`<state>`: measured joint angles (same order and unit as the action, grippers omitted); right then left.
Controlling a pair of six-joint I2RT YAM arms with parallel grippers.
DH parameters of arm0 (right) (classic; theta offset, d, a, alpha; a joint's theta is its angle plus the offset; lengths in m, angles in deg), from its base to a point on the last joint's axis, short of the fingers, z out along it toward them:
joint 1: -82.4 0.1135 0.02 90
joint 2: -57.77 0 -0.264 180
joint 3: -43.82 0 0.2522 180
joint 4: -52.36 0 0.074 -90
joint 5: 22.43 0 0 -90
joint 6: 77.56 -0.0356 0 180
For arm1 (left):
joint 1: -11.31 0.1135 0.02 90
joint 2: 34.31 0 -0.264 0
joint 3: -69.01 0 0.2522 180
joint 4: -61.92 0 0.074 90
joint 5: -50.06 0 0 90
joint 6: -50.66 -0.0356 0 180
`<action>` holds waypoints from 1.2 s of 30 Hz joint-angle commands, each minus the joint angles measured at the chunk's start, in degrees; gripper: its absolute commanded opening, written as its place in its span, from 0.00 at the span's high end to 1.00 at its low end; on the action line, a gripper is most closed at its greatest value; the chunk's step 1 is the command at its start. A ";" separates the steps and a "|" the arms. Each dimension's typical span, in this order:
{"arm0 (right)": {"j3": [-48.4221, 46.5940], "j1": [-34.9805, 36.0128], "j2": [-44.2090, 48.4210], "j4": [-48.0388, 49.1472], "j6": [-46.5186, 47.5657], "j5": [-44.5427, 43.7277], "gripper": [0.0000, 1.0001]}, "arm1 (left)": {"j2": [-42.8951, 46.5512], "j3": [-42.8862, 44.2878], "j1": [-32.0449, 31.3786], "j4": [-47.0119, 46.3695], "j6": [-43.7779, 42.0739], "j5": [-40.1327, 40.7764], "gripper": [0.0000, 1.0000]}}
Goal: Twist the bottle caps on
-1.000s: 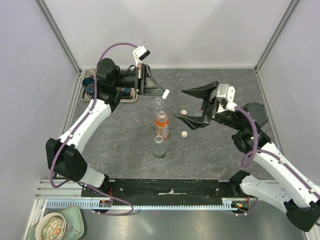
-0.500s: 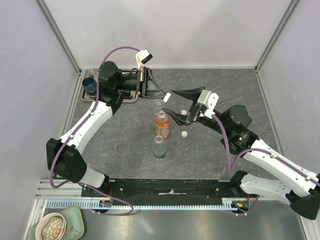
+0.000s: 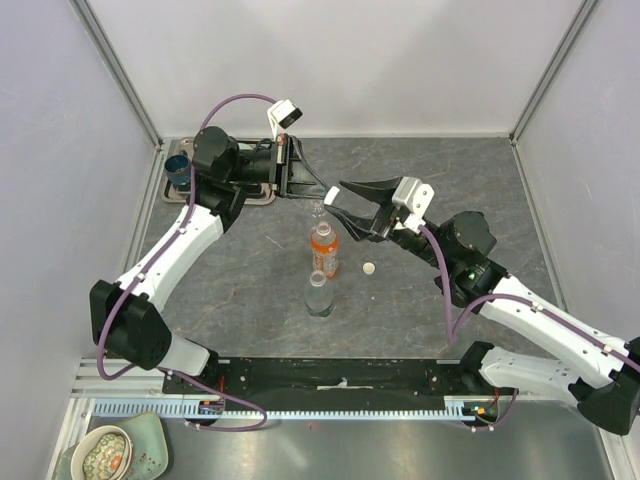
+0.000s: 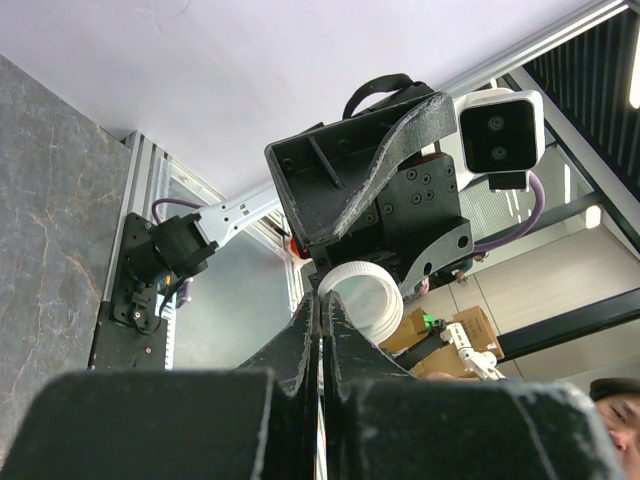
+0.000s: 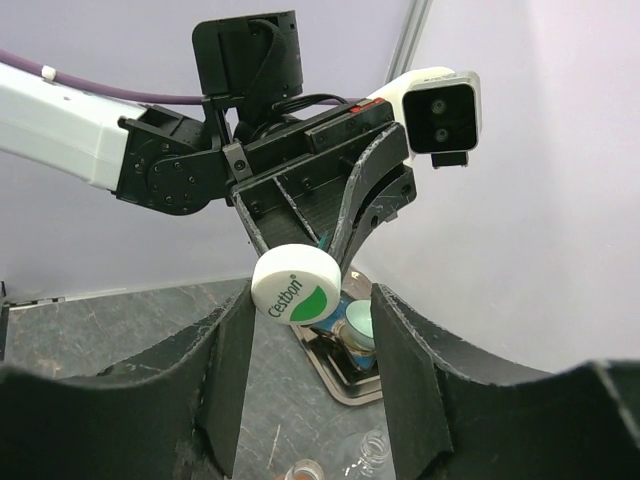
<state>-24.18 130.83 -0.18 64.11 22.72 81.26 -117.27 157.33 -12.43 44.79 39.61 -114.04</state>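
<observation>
Left tool point(image 4: 322, 300) pinches cap point(image 5: 295, 285); right tool point(image 5: 312, 300) half-open around it.

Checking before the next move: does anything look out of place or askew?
Only the white cap, held in mid-air by just its rim in the left gripper, the right gripper straddling it. The bottles stand upright.

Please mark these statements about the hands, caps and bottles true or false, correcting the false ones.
1. The left hand pinches a white cap in the air. True.
2. The fingers of the right hand stand on either side of that cap. True.
3. The three bottles lie on their sides. False: they stand upright in a row, the orange bottle in the middle.
4. No cap lies on the table. False: a loose cap lies on the table beside the orange bottle.
</observation>
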 commanded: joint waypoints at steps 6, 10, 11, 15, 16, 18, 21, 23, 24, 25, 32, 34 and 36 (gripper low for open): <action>-0.34 0.79 -0.14 3.66 -2.11 0.72 0.50 | 2.01 -0.65 -0.07 -2.94 2.16 -1.39 0.98; -0.52 0.97 -0.67 3.49 -2.55 1.16 0.59 | 2.01 -0.82 -0.07 -2.94 2.16 -1.22 0.98; -0.52 1.06 -0.67 3.49 -2.64 1.16 0.61 | 1.92 -0.91 -0.07 -2.94 2.08 -1.30 0.98; -0.78 0.97 -0.67 2.53 -3.25 1.25 0.68 | 1.92 -1.00 -0.07 0.63 -0.72 -1.13 0.97; -0.87 1.06 -0.41 2.00 -3.25 1.25 0.71 | 2.01 -0.74 -0.07 2.31 -2.13 -1.13 0.87; -1.22 1.15 0.38 -0.28 -3.34 1.16 0.73 | 2.19 0.49 0.19 10.18 -8.79 -1.22 0.78; -1.31 1.06 3.54 -4.32 -3.43 0.64 0.74 | 2.54 5.40 1.42 29.30 -25.21 -0.96 0.58; -1.57 1.06 6.53 -6.87 -3.34 -0.50 0.74 | 2.89 10.32 2.73 41.39 -41.23 0.97 0.43; -1.66 1.15 7.49 -9.58 -3.25 -0.94 0.74 | 3.85 11.64 3.09 46.23 -46.73 2.03 0.37; -1.92 1.15 9.24 -10.83 -3.25 -1.38 0.74 | 4.64 13.05 3.35 55.32 -52.27 5.25 0.28; -5.35 1.06 13.13 -19.18 -3.51 -4.99 0.74 | 15.89 -2.65 3.62 66.14 -84.81 13.11 0.21; -5.96 1.06 13.22 -20.15 -3.43 -5.52 0.74 | 18.17 -8.17 3.53 67.10 -88.35 13.64 0.21; -6.49 1.15 13.30 -20.86 -3.52 -5.78 0.74 | 19.32 -11.18 3.36 68.07 -92.74 13.20 0.20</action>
<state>-28.16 131.70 13.11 46.69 19.90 77.59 -99.10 152.74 -8.80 105.49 -35.03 -103.05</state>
